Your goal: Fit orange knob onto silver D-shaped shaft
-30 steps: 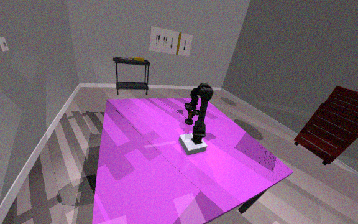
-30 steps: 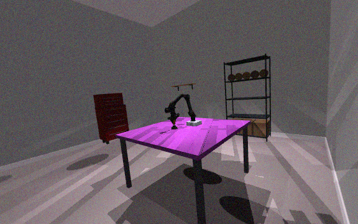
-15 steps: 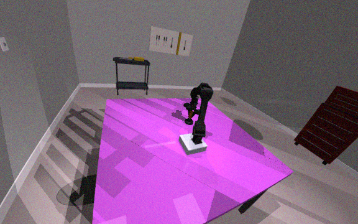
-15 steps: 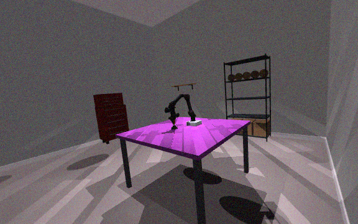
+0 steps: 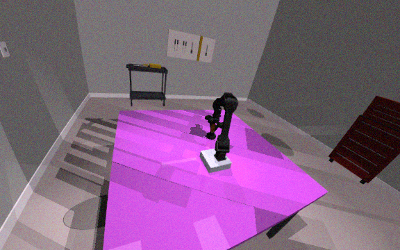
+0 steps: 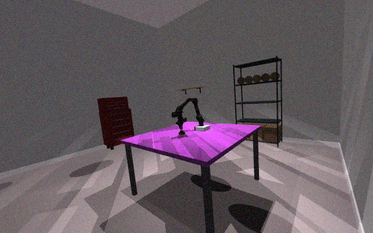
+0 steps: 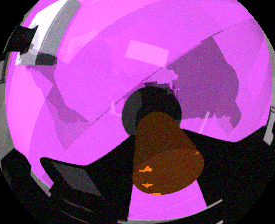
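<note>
Beyond my table, a black metal two-tier cart (image 5: 148,94) stands near the back wall, with a long yellow object (image 5: 155,66) on its top tier; above and to the side of it I see a white rectangular tool board (image 5: 183,46) with dark tool shapes and one yellow upright strip, and a small pale wall plate (image 5: 3,49) on another wall; a dark red slatted cabinet (image 5: 377,139) (image 6: 115,121) stands apart from me, and a tall black open-frame shelf rack (image 6: 280,100) carries a row of round brown objects (image 6: 257,78) above brown boxes (image 6: 271,133)

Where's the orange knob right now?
In the wrist view, the orange knob is between the gripper's fingers, over the round dark pedestal.
</note>
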You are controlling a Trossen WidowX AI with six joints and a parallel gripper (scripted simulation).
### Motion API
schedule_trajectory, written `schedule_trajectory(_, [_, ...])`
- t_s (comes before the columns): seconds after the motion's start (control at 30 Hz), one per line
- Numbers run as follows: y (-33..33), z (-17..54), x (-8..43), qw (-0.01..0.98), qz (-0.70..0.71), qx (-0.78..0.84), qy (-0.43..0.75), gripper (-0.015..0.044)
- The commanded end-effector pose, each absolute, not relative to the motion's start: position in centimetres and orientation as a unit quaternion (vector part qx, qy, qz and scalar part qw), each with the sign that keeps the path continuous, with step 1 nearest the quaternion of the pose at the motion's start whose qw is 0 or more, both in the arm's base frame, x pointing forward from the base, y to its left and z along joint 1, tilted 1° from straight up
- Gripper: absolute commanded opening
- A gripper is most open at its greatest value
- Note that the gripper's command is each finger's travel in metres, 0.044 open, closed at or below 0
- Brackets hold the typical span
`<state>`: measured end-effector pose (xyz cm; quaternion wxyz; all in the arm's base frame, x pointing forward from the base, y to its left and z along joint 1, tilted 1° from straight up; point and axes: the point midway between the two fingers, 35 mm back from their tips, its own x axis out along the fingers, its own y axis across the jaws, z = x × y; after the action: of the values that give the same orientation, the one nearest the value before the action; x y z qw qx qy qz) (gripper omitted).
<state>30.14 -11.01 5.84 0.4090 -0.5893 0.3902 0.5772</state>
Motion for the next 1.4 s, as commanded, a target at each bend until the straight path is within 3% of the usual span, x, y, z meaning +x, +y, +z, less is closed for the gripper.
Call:
schedule_trajectory(0.0, [-11.03,5.83,30.14,0.408,0.577,-0.591,0.389,0.0000])
schedule_trajectory(0.47, [-11.01,6.28,30.05,0.405,0.579,-0.593,0.387,0.0000])
schedule_trajectory(0.7, [-11.08,6.36,30.28,0.344,0.615,-0.630,0.327,0.0000])
schedule_trajectory(1.37, [-11.03,5.83,30.13,0.344,0.615,-0.630,0.327,0.0000])
